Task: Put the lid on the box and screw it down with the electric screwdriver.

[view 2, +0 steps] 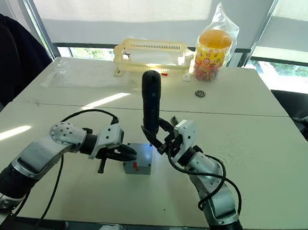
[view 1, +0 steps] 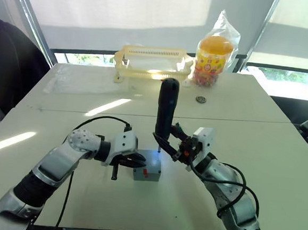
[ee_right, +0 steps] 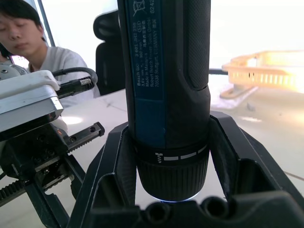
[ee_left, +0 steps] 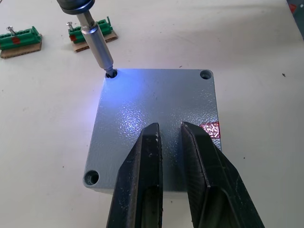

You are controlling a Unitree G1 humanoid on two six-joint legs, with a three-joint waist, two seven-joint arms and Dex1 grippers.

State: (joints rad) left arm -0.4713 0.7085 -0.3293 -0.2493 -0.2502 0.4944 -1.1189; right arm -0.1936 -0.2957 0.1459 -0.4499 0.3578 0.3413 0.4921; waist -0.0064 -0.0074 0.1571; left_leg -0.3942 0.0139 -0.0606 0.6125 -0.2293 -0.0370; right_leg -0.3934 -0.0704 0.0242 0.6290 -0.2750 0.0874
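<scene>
The flat grey square plastic lid (ee_left: 156, 118) already sits flush on the small grey cube-like plastic box (view 1: 147, 173), near the front middle of the white table (view 1: 257, 155), between the 2 arms. The right gripper (view 1: 169, 142) clamps the thick blue-black cylindrical electric screwdriver (view 1: 166, 108) low on its body, long axis close to upright, top leaning slightly away. Its metal bit (ee_left: 97, 45) points down into 1 far corner hole (ee_left: 112, 74), the tool's light glowing blue across the lid. The left gripper (view 1: 134, 160) comes in from the box's left side, fingers (ee_left: 142, 175) drawn narrow with only a slim gap, holding nothing, tips over the lid as if steadying it. 2 more corner holes (ee_left: 205, 74) look empty. I judge the next move is for the right arm to lift the screwdriver off the box and lay it down on the table to the right.
</scene>
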